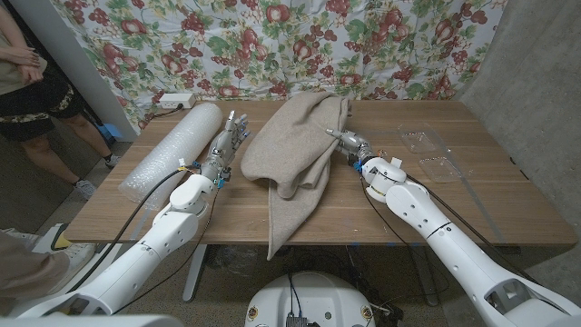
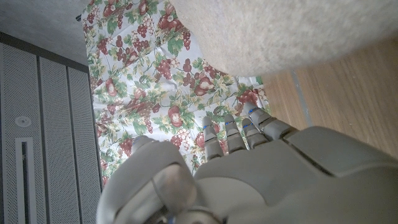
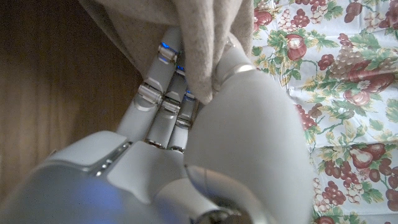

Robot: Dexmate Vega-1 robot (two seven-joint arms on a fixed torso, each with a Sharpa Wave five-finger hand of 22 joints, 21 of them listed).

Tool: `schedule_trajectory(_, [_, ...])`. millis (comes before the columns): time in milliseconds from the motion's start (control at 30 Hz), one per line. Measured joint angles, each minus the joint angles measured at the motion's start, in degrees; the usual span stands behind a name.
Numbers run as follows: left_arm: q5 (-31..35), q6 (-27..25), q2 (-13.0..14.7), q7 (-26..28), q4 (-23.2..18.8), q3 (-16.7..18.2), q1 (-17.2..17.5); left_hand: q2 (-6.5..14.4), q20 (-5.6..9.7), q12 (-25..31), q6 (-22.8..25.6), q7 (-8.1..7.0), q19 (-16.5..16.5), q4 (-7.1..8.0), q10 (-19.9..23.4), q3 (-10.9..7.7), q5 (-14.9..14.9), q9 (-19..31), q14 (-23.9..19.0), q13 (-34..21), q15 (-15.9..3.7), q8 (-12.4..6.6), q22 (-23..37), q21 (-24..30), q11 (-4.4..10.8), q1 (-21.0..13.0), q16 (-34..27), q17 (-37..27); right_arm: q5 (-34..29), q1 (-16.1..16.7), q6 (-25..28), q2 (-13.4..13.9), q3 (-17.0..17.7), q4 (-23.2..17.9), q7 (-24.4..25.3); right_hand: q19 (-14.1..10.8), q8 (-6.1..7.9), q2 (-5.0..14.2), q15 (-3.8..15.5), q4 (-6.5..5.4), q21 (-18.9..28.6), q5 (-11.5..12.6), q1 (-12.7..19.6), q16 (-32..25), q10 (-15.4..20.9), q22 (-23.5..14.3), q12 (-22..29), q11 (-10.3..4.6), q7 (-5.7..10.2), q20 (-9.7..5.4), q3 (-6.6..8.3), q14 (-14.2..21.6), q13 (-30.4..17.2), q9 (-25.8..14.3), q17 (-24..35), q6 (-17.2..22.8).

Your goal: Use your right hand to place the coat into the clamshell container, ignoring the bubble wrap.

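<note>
right hand (image 1: 349,145) has a fold of the coat (image 1: 295,150) pinched between thumb and fingers (image 3: 163,99), fabric running down between them in the right wrist view, so it's gripping the coat's edge at about 3 o'clock of the heap. most of the beige coat lies mid-table with a tail hanging over the near edge at 6 o'clock. the grip looks set for dragging or lifting it rightward. clamshell container (image 1: 434,154) lies open at 3 o'clock from the coat, well apart, nothing in it. bubble wrap (image 1: 172,150) roll lies at 9 o'clock, beyond the left hand (image 1: 227,145), which waits just beside the coat, fingers straight, holding nothing. floral cloth (image 1: 272,41) hangs behind.
</note>
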State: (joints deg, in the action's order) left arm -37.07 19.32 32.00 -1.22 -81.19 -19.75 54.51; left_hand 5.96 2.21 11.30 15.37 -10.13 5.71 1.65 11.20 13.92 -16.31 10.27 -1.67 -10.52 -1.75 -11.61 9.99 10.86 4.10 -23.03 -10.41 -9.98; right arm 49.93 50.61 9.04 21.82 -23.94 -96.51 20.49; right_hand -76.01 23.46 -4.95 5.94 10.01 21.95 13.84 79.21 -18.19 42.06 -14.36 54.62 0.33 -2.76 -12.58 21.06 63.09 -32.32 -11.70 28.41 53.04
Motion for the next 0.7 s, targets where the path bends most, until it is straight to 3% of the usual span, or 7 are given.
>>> schedule_trajectory(700, [-0.13,0.14,-0.04,-0.79,0.61,0.01,-0.76,0.0,0.0,0.0,0.19,0.19,0.0,0.0,0.01,0.0,0.22,0.0,0.11,0.0,-0.11,0.0,0.0,0.0,0.02,0.0,0.0,0.0,0.3,-1.26,-1.26,0.61,0.14,-0.62,-1.18,-0.01,-0.09,0.0,-0.2,0.0,0.78,0.79,0.0,0.25,0.47,0.0,-0.22,-0.1,-0.2,-0.02,0.0,0.41,-0.53,-0.01,0.01,0.2])
